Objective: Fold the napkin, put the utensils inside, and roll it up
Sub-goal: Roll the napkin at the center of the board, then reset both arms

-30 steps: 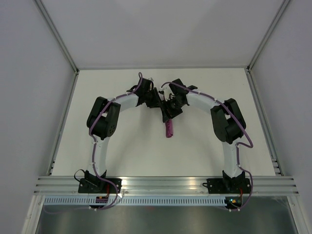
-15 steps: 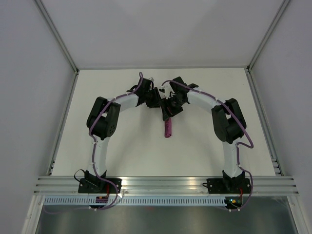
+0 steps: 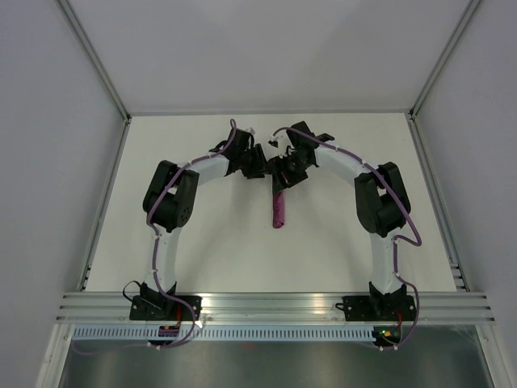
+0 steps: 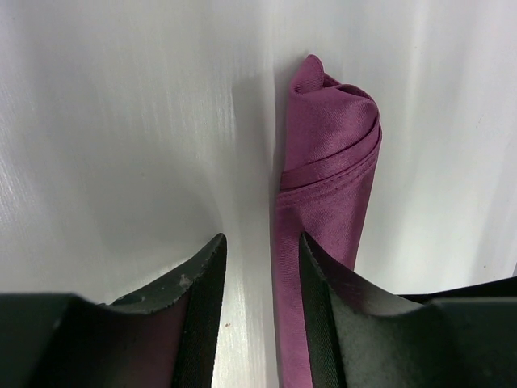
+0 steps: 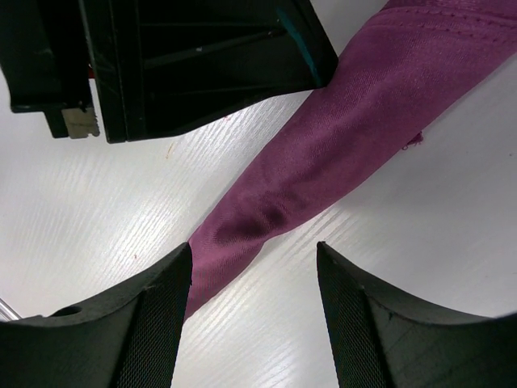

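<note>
The napkin [image 3: 278, 212] lies rolled into a slim plum-purple tube on the white table, its long axis running toward me. Its far end sits under both grippers. My left gripper [image 3: 267, 168] [image 4: 262, 241] is open. The roll [image 4: 327, 162] runs along the inside of its right finger [image 4: 319, 283], and bare table fills the remaining gap. My right gripper [image 3: 282, 179] [image 5: 252, 249] is open too, and the roll [image 5: 323, 137] crosses diagonally past its left finger [image 5: 161, 299]. No utensils are in view.
The black body of the left gripper [image 5: 186, 56] fills the top left of the right wrist view, close to the right fingers. Grey walls enclose the table [image 3: 202, 242] on three sides. An aluminium rail [image 3: 275, 303] carries both arm bases at the near edge.
The left jaws have widened and no longer pinch the roll. The right wrist has drawn slightly toward the far side. The roll stays in place on the table.
</note>
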### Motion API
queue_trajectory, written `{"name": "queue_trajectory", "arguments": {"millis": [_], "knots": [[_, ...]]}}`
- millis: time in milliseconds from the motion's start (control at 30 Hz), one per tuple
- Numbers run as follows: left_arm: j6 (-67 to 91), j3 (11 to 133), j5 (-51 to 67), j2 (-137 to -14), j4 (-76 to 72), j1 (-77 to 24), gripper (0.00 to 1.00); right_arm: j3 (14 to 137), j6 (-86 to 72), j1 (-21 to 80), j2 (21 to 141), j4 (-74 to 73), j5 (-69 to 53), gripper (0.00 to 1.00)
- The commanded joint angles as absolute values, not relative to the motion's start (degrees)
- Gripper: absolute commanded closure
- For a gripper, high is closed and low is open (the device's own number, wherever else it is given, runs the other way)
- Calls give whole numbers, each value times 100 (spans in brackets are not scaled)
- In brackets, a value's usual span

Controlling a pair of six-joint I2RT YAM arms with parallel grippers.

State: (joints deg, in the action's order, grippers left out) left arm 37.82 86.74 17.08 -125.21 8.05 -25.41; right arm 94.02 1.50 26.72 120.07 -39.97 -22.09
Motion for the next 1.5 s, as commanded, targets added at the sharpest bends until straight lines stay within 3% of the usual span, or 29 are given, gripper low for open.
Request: {"name": "queue_trajectory", "arguments": {"millis": [0, 467, 733, 1167, 1467], "knots": [[3533, 8719, 1934, -12068, 738, -2514, 53, 9633, 114, 2637, 11751, -4184, -2021, 31], [3349, 8649, 2030, -11374, 677, -2312, 52, 9362, 71, 2286, 11190, -3781, -2381, 30], [2874, 7886, 2048, -9698, 1081, -2118, 51, 8527, 202, 1382, 9802, -3358, -2672, 28], [2083, 5880, 2101, -6498, 1739, -1995, 47, 7129, 562, 299, 7094, -3111, -1864, 21], [1846, 5599, 2057, -5599, 2259, -1995, 46, 6442, 413, 264, 6267, -2672, -1547, 20]]}}
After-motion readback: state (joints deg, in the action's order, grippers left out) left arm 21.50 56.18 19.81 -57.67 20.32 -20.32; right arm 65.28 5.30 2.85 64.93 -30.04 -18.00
